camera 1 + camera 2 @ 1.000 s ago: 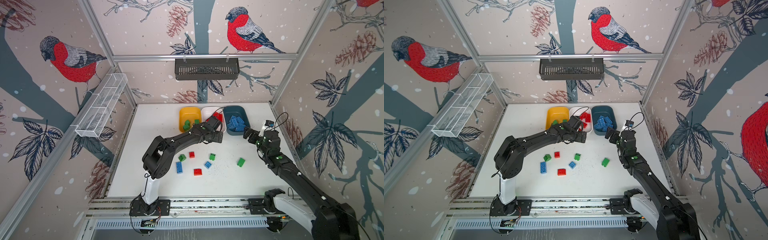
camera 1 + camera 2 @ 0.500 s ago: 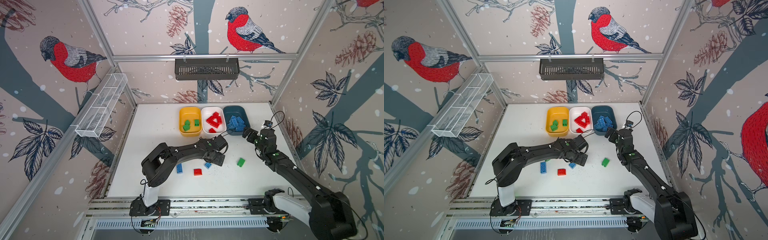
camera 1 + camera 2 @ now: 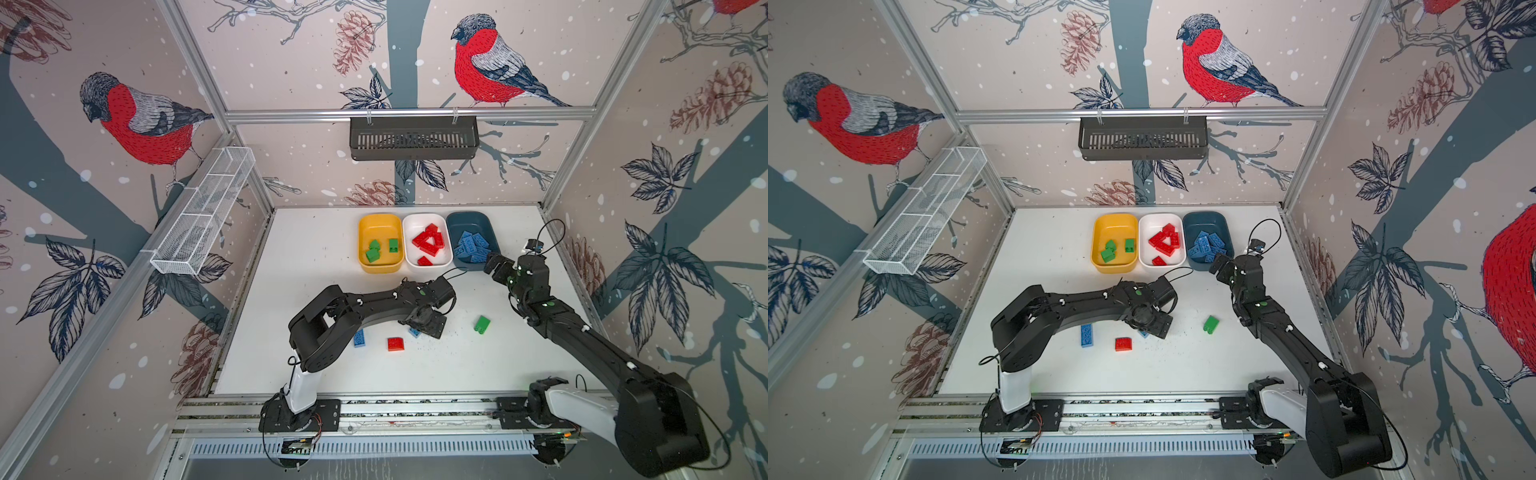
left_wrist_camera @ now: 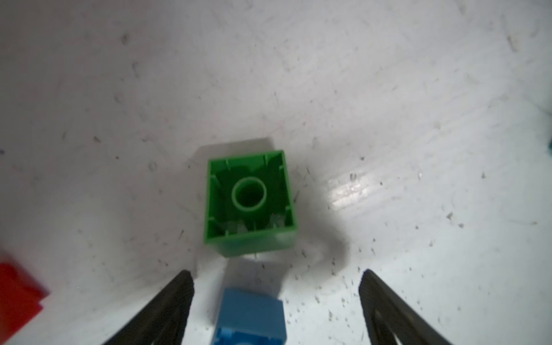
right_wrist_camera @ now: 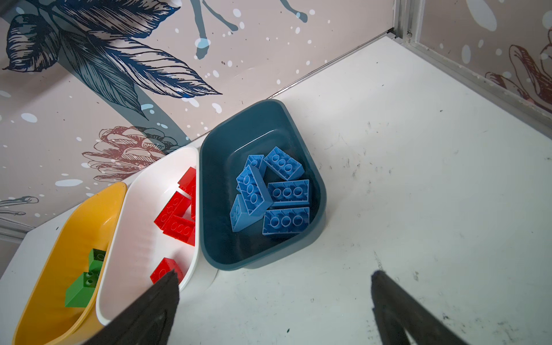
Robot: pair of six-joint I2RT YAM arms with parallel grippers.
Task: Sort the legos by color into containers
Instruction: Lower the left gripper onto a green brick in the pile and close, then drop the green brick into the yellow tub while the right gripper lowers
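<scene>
My left gripper (image 3: 424,325) (image 4: 276,271) is low over the loose legos, open. A small blue lego (image 4: 251,316) (image 3: 414,331) lies between its fingers, touched by neither. Just beyond sits an upturned green lego (image 4: 251,203). A red lego (image 3: 395,344), a blue oblong lego (image 3: 360,337) and a green lego (image 3: 482,324) lie on the table. The yellow container (image 3: 380,228) holds green legos, the white container (image 3: 415,227) red, the teal container (image 3: 465,224) blue. My right gripper (image 3: 494,266) (image 5: 274,274) hangs open and empty at the teal container's near end.
A black slotted basket (image 3: 414,139) hangs on the back wall, and a white wire rack (image 3: 203,216) on the left wall. The left arm's elbow (image 3: 320,328) arches over the table's left-middle. Wall frames close the table's (image 3: 316,249) sides.
My left gripper came back from over the white container to the loose legos and lowered around the small blue one, its jaws narrowing a little. The right gripper barely shifted.
</scene>
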